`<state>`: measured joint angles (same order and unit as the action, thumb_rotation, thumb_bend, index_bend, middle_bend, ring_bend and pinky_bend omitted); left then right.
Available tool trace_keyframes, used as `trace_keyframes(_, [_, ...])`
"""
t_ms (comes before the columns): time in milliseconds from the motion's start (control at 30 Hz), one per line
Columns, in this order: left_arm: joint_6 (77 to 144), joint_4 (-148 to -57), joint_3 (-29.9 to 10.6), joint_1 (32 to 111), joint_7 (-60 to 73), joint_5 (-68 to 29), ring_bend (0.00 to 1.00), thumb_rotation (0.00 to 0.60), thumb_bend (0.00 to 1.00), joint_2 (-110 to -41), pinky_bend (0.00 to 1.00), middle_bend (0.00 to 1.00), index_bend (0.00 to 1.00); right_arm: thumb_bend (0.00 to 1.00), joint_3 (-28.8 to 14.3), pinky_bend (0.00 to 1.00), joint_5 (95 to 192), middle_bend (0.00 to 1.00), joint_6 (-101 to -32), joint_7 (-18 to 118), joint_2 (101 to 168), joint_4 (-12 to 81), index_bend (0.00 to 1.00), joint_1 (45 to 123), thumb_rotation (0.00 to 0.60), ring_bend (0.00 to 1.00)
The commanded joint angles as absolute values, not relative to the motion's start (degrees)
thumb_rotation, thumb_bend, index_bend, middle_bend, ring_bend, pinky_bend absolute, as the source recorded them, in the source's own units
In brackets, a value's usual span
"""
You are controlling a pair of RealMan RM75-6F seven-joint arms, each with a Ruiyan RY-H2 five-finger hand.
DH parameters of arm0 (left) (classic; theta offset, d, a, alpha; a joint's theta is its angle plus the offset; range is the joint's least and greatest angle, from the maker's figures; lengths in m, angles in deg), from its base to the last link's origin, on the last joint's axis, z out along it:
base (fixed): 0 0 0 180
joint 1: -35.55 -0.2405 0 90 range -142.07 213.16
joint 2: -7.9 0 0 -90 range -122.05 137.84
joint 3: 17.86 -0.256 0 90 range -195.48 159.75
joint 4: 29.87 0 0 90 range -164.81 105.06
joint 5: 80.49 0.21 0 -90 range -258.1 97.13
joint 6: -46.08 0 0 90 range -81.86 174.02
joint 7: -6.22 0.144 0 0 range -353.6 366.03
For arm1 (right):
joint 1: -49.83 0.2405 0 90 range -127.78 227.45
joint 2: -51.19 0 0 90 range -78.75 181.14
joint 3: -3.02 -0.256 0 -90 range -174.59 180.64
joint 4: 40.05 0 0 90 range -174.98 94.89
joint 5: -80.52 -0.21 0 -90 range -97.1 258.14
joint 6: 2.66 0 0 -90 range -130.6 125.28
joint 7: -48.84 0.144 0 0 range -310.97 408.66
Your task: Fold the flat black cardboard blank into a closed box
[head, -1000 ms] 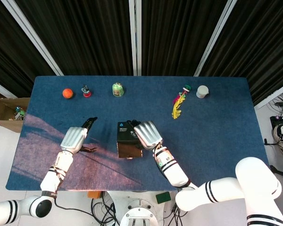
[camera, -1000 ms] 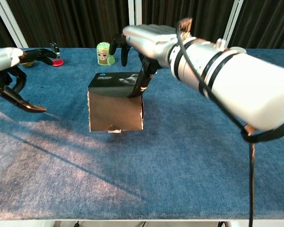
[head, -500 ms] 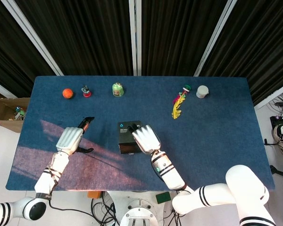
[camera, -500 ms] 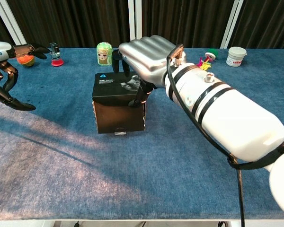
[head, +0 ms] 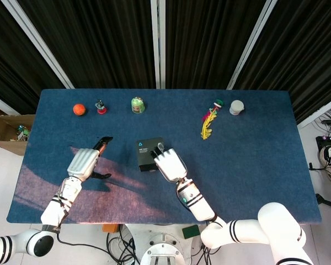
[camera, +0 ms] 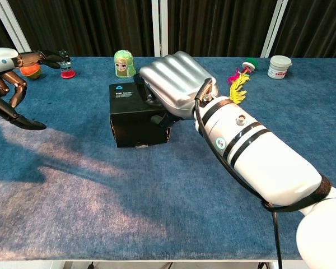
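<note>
Head view: closed black cardboard box (head: pixel 145 154) sits on the blue felt counter (head: pixel 254 160), left of centre, nearer the front edge. Right robot hand (head: pixel 167 162) lies on the box's top and right side, fingers laid together over the lid, touching it. Chest view: left robot hand (camera: pixel 8 84) hovers off the counter's left side, well apart from the box, fingers curled and apart, holding nothing. Small toys line the back edge.
</note>
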<state>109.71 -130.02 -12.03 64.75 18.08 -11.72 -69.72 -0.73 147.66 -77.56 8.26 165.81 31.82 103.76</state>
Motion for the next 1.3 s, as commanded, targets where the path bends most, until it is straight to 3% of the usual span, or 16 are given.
trace_keyframes(33, [109.61,-129.85,-12.13,64.74,18.02,-11.6,0.68,0.573,0.01,-69.77,1.0,0.06,0.0,0.34,-1.13,1.0,149.01,0.5,-76.6,7.3,166.69,30.0,0.51,103.28,0.6,0.76])
trace_keyframes(433, [110.0,-129.6,-12.18,64.49,18.47,-11.34,0.68,0.582,0.01,-69.57,1.0,0.06,0.0,0.34,-3.94,1.0,152.75,0.47,-75.61,8.28,166.67,29.96,0.5,100.98,0.6,0.76])
trace_keyframes(500, [110.52,-129.38,-12.18,64.33,18.69,-11.0,0.67,0.593,0.01,-69.6,1.0,0.06,0.0,0.33,-4.5,1.0,153.72,0.43,-76.35,9.23,165.44,31.82,0.42,100.4,0.6,0.76])
trace_keyframes(600, [112.29,-128.08,-12.25,63.68,17.04,-8.6,0.62,0.6,0.01,-70.14,0.98,0.06,0.0,0.22,-5.34,1.0,156.28,0.37,-78.87,11.46,162.28,35.09,0.28,99.05,0.6,0.76])
trace_keyframes(667, [114.73,-125.53,-12.62,62.84,16.77,-6.17,0.56,0.6,0.01,-70.92,0.92,0.06,0.0,0.15,-5.32,1.0,159.03,0.34,-80.94,13.58,159.16,36.36,0.22,97.98,0.6,0.75])
trace_keyframes(733, [117.38,-122.69,-12.9,61.97,18.37,-4.61,0.48,0.6,0.01,-71.7,0.79,0.06,0.0,0.12,-5.08,1.0,160.71,0.33,-82.69,16.62,156.07,37.5,0.2,96.41,0.6,0.74])
trace_keyframes(833, [121.53,-118.57,-13.2,60.11,21.97,-3.72,0.38,0.6,0.01,-72.37,0.72,0.07,0.0,0.13,-4.29,0.99,160.97,0.32,-85.09,19.97,149.96,41.0,0.17,92.47,0.6,0.64])
trace_keyframes(867, [122.94,-117.55,-13.24,59.21,23.1,-3.92,0.37,0.6,0.01,-72.17,0.7,0.07,0.0,0.13,-3.7,0.94,160.52,0.32,-85.69,20.79,147.06,42.93,0.16,90.65,0.6,0.59])
trace_keyframes(900, [123.7,-117.06,-13.39,58.55,23.53,-4.0,0.34,0.6,0.01,-71.79,0.66,0.09,0.01,0.14,-2.98,0.81,160.03,0.31,-85.62,21.73,144.5,44.91,0.15,89.27,0.6,0.51])
trace_keyframes(967, [125.06,-115.98,-14.2,57.0,23.23,-3.52,0.25,0.6,0.01,-70.36,0.5,0.11,0.02,0.15,-1.17,0.49,158.59,0.3,-85.2,24.31,137.8,49.92,0.13,86.0,0.6,0.35])
trace_keyframes(1000, [125.89,-115.44,-14.53,56.23,23.12,-3.29,0.19,0.6,0.01,-69.85,0.4,0.11,0.02,0.15,-0.29,0.28,157.95,0.27,-84.95,25.6,134.84,51.9,0.11,84.6,0.6,0.24])
trace_keyframes(1067, [128.54,-113.91,-15.47,54.28,23.09,-2.0,0.11,0.6,0.01,-69.04,0.26,0.11,0.02,0.16,1.66,0.08,156.66,0.22,-84.56,29.16,128.38,55.43,0.07,81.42,0.6,0.11])
trace_keyframes(1100, [129.97,-113.23,-15.84,53.32,23.29,-1.45,0.09,0.6,0.01,-68.84,0.21,0.11,0.02,0.17,2.71,0.03,156.66,0.18,-84.27,31.01,125.83,56.16,0.04,80.2,0.6,0.06])
trace_keyframes(1167, [133.31,-112.1,-16.66,51.07,23.58,-0.15,0.08,0.6,0.01,-68.5,0.18,0.11,0.03,0.17,4.76,0.0,156.92,0.11,-84.45,35.84,121.15,56.59,0.01,77.22,0.6,0.01])
trace_keyframes(1300, [137.92,-112.52,-18.39,47.25,22.56,2.1,0.08,0.6,0.02,-67.05,0.17,0.11,0.03,0.18,7.58,0.0,158.57,0.03,-86.58,45.41,116.64,54.49,0.0,71.66,0.6,0.0])
